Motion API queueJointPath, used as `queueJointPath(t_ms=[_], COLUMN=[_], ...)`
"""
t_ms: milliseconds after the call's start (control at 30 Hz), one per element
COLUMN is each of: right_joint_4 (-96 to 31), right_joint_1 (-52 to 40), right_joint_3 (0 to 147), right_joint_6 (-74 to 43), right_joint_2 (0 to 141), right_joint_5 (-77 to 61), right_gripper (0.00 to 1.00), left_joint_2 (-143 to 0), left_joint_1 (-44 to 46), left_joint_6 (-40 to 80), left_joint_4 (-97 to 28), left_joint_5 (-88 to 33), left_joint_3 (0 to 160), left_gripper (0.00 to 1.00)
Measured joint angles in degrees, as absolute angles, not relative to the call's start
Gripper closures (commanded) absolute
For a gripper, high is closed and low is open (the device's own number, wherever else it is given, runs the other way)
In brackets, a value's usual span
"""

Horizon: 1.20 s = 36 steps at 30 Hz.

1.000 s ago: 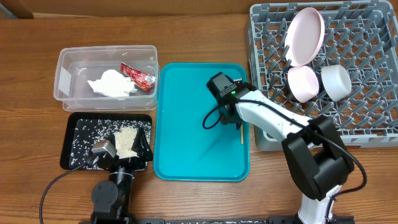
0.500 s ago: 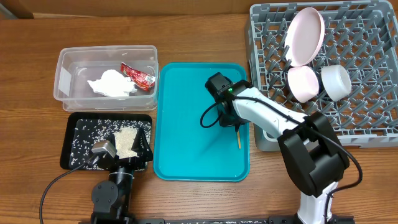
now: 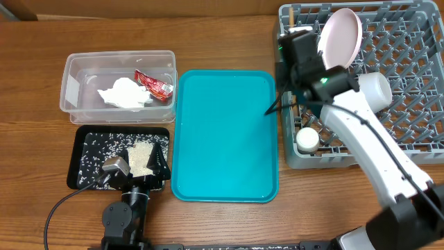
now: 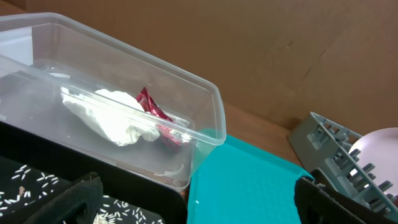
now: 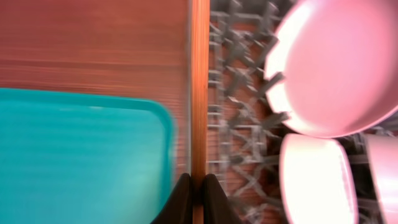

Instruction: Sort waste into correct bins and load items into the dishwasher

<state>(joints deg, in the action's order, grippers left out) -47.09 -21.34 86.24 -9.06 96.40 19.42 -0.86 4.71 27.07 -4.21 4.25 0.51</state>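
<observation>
My right gripper (image 3: 294,38) (image 5: 198,186) is shut on a thin wooden chopstick (image 5: 199,74), held over the left edge of the grey dish rack (image 3: 409,132); the stick's tip shows at the rack's far corner (image 3: 292,12). The pale pink plate (image 3: 340,38) (image 5: 336,62) leans in the rack, with the pink bowl (image 5: 317,180) and the grey-white bowl (image 3: 378,87) beside it. The clear tub (image 3: 69,83) holds the red wrapper (image 3: 154,85) (image 4: 155,112) and the white napkin (image 3: 125,94). My left gripper (image 3: 139,165) (image 4: 196,199) is open over the black tray (image 3: 83,142), which holds rice (image 3: 141,156). I see only one chopstick.
A large teal tray (image 3: 222,139) lies between the bins and the rack, with nothing on it. My right arm reaches across the rack's front left part. Wooden tabletop surrounds everything.
My right gripper has risen from the teal tray with the chopstick and swung right and back to the rack's left edge. The left arm has not moved.
</observation>
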Motion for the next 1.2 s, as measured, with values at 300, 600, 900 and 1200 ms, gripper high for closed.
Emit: queueJointPath(t_ms=[300,600,900,1200], right_joint_4=[-51.22,-59.7,-62.46,-72.25], right_joint_1=[-18.17,-24.8,-33.26,-25.71], right_joint_3=[84.97,90.15,92.03,91.9], right_joint_6=[-5.54,-8.25,-8.97,-9.02], right_joint_2=[104.07,89.65,71.24,59.99], right_joint_5=[17.15,6.04,-3.27,2.04], right_gripper=[0.49,0.0,0.0,0.0], left_joint_2=[-0.86,-0.86,-0.86,-0.86], left_joint_1=[4.71,4.71,4.71,4.71], left_joint_6=[27.07,27.07,27.07,27.07], left_joint_4=[-4.23,-4.23,-4.23,-4.23], left_joint_5=[4.25,4.25,4.25,4.23], left_joint_3=[0.51,0.51,0.51,0.51], left_gripper=[0.0,0.0,0.0,0.0])
